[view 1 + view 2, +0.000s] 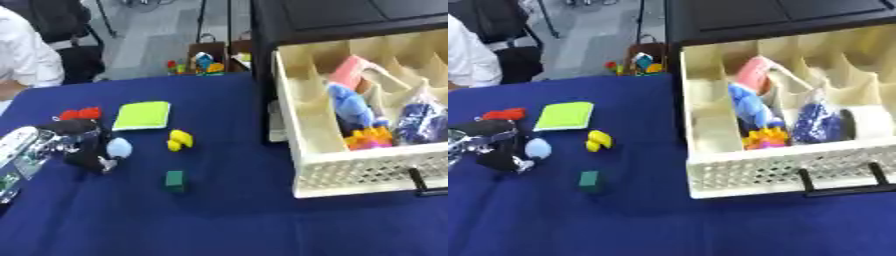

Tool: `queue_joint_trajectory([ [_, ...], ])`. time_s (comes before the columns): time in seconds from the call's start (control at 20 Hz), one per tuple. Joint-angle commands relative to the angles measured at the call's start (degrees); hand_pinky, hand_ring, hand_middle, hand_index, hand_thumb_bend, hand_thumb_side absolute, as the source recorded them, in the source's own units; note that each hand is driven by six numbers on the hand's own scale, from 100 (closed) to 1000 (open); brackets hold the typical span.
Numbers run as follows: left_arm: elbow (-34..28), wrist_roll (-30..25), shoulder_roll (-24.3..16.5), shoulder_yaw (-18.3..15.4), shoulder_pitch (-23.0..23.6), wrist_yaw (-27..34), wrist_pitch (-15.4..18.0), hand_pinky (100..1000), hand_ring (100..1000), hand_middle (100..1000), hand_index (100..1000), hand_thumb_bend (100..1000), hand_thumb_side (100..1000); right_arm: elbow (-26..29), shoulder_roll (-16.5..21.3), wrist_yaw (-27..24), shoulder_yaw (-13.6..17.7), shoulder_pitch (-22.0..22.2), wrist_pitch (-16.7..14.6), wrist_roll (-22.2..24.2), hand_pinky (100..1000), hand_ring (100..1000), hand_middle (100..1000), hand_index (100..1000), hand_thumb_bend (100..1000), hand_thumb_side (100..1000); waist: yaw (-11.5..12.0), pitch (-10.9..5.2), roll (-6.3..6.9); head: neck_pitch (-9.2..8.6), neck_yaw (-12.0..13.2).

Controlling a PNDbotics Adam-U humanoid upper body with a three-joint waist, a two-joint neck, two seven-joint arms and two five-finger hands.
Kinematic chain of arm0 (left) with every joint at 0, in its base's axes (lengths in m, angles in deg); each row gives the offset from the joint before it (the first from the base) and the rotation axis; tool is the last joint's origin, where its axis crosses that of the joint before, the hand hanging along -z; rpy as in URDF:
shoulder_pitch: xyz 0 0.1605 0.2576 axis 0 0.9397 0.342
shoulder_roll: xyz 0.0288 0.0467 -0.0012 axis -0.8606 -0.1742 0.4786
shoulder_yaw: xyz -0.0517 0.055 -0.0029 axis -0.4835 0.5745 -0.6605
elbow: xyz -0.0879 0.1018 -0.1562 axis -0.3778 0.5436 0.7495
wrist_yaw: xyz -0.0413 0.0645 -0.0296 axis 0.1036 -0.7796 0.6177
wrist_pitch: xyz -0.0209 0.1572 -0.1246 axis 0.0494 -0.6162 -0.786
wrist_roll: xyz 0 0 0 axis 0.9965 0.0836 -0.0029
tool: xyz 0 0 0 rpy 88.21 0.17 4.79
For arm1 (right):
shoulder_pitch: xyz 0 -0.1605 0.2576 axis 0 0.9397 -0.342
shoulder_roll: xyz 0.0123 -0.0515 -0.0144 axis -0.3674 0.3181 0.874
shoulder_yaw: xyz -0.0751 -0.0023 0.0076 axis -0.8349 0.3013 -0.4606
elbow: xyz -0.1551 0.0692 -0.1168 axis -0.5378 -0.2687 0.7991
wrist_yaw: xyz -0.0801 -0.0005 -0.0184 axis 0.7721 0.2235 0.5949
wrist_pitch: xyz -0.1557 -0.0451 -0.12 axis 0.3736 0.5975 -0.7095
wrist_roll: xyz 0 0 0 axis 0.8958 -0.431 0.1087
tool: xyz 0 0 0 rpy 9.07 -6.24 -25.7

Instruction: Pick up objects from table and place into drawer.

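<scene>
Pale-blue ball (119, 147) on the tablecloth

A dark blue cloth (219, 220) is spread beneath a cream drawer (772, 172) with a lattice-patterned front. Left of the drawer, a yellow piece (179, 140), a green block (175, 180), a lime-green pad (143, 115) and a red item (80, 113) are seen.

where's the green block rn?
The green block sits on the blue tablecloth, left of centre in the left eye view, just below the yellow toy and left of the open drawer.
</scene>
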Motion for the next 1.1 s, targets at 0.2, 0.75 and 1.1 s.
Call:
queue_joint_trajectory([
  [0.2,-0.86,1.29,-1.87,-0.73,-1.03,1.34,-0.57,432,503,516,705,212,673,0.55,0.70,-0.54,0.08,-0.46,-0.80,-1.10,655,685,644,793,100,1000,0.17,-1.49,-0.13,-0.15,0.27],
  [0.75,-1.08,1.16,-1.77,-0.37,-1.19,1.67,-0.67,416,484,521,706,220,633,0.55,0.49,-0.57,0.21,-0.49,-0.75,-1.59,655,685,645,795,100,1000,-0.06,-1.85,-0.24,-0.56,0.53],
  [1.1,-0.06,0.10,-1.69,-0.33,-2.25,-1.09,-3.53,483,520,549,825,323,610,0.55,0.43,-0.65,0.08,-0.42,-0.85,-1.25,655,685,642,789,100,1000,-0.09,-1.78,-0.30,-0.48,0.60],
])
